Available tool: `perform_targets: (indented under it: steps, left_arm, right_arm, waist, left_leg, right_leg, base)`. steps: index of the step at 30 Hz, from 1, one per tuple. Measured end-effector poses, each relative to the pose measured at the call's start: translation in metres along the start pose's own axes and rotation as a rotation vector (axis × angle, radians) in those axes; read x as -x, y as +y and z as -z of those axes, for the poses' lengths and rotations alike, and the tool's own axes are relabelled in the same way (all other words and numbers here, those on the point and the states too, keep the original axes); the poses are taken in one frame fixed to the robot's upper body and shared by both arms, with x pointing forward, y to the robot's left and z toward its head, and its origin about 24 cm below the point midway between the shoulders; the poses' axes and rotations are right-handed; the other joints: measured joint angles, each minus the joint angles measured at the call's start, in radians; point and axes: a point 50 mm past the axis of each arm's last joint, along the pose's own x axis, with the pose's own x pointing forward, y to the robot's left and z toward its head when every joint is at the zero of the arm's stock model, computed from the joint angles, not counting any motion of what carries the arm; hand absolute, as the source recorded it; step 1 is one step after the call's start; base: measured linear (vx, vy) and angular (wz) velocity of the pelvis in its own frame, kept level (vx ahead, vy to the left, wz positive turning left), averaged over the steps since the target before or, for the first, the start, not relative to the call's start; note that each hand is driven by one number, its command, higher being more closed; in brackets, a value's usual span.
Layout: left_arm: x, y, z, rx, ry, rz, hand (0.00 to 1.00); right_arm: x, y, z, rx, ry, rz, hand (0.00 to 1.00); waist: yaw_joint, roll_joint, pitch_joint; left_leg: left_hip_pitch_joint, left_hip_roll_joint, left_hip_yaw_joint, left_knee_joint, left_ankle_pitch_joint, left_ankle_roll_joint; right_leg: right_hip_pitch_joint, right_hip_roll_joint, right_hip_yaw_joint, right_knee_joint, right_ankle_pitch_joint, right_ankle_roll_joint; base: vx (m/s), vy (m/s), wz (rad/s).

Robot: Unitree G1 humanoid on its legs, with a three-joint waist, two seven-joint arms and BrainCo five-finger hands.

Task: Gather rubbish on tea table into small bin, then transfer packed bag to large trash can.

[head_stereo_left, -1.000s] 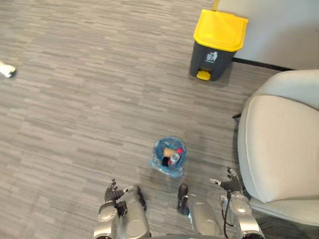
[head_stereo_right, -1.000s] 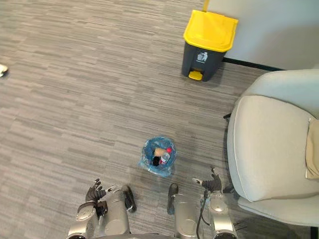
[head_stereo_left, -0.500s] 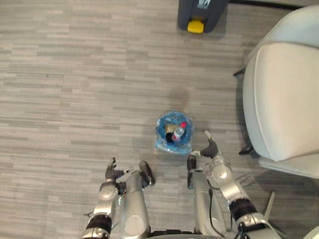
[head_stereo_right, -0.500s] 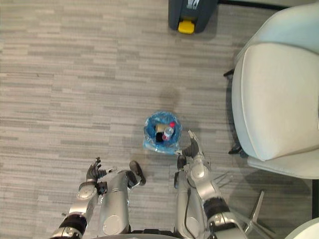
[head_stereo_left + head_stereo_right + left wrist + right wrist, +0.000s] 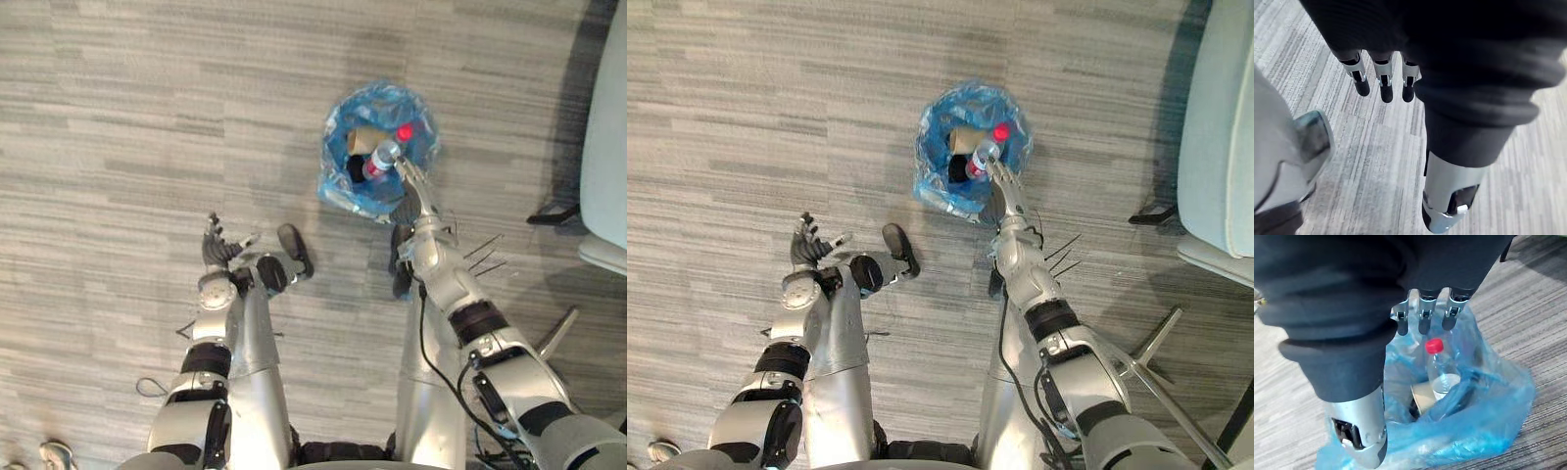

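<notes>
**Reaching for the packed bag**

Right hand (image 5: 423,233), fingers straight and holding nothing, hovers over the blue bag (image 5: 345,191) of rubbish directly beneath it. Next, I judge: pinch the bag's rim and lift. Left hand (image 5: 217,257) hangs relaxed, empty.

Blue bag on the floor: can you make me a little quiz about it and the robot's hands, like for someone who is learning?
1. True or false: the bottle in the blue bag has a green cap.
2. Which hand holds its fingers out straight over the bag? A. left hand B. right hand
3. Fill in: the bag stands on the grey ____.

Key:
1. False. The cap is red.
2. B. The left hand is open too, but off to the side of the bag.
3. floor
</notes>
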Motion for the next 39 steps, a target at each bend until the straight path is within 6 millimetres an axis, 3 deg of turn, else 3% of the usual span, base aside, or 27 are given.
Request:
perform_targets:
  steps: [3, 7, 11, 13, 22, 27, 34, 39]
  left_arm:
    - [-0.003, 0.001, -0.006, 0.021, -0.023, -0.016, 0.0]
    - [-0.002, 0.0, -0.006, 0.022, -0.021, -0.021, 0.0]
    - [-0.002, 0.0, -0.003, 0.015, -0.005, -0.019, 0.0]
    - [-0.001, 0.0, 0.002, 0.008, 0.013, -0.018, 0.0]
    - [0.007, -0.008, 0.017, 0.009, 0.072, -0.003, 0.0]
    - [0.022, -0.009, 0.04, -0.016, 0.15, 0.022, 0.0]
    - [0.038, 0.003, 0.062, -0.043, 0.228, 0.001, 0.0]
    - [0.049, 0.006, 0.075, -0.055, 0.272, 0.007, 0.0]
  right_arm:
    - [-0.003, 0.0, 0.006, 0.023, 0.024, -0.01, 1.0]
    - [-0.002, 0.002, 0.01, 0.036, 0.038, -0.015, 1.0]
    - [-0.002, 0.003, 0.008, 0.041, 0.024, -0.021, 1.0]
    - [-0.002, 0.005, 0.007, 0.043, 0.017, -0.028, 1.0]
    - [0.005, -0.002, -0.007, -0.056, -0.047, 0.017, 1.0]
    - [0.025, 0.008, -0.011, -0.325, -0.007, 0.016, 1.0]
    - [0.037, 0.013, -0.006, -0.487, 0.065, 0.025, 1.0]
    - [0.062, 0.035, -0.002, -0.838, 0.188, -0.028, 1.0]
  waist:
    - [0.021, 0.001, 0.0]
    - [0.023, 0.002, -0.001]
    - [0.023, 0.002, -0.001]
    - [0.023, 0.002, -0.001]
    - [0.022, 0.002, -0.001]
    - [0.016, 0.001, -0.001]
    - [0.011, -0.001, -0.003]
    - [-0.001, -0.002, -0.005]
  left_leg:
    - [-0.036, -0.003, -0.003, 0.002, 0.002, -0.002]
    - [-0.041, -0.018, -0.002, -0.024, 0.009, -0.012]
    - [-0.028, -0.031, -0.002, -0.049, 0.038, 0.026]
    - [-0.01, -0.03, -0.001, -0.051, 0.039, 0.026]
    - [0.09, -0.035, 0.014, -0.125, 0.045, 0.005]
    - [0.213, -0.048, 0.023, -0.218, 0.078, 0.007]
    - [0.385, -0.073, 0.036, -0.388, 0.127, -0.025]
    - [0.538, -0.103, 0.041, -0.53, 0.177, -0.032]
  right_leg:
    - [-0.033, -0.004, -0.001, 0.002, -0.001, -0.004]
    - [-0.032, -0.019, -0.009, -0.02, 0.006, -0.003]
    - [-0.017, -0.032, -0.02, -0.036, 0.013, 0.005]
    - [0.002, -0.034, -0.024, -0.037, 0.013, 0.004]
    - [0.103, -0.033, -0.037, -0.121, 0.029, -0.005]
    - [0.232, -0.035, -0.059, -0.212, 0.053, -0.002]
    - [0.414, -0.033, -0.086, -0.389, 0.109, -0.014]
    - [0.58, -0.035, -0.113, -0.524, 0.143, -0.015]
  base:
    - [-0.08, -0.004, 0.07]
    - [-0.05, 0.017, 0.12]
    - [0.0, 0.015, 0.06]
    - [0.01, 0.009, 0.02]
    - [-0.05, -0.013, -0.02]
    - [-0.01, -0.037, 0.01]
    - [0.03, -0.045, 0.0]
    - [0.08, -0.048, 0.06]
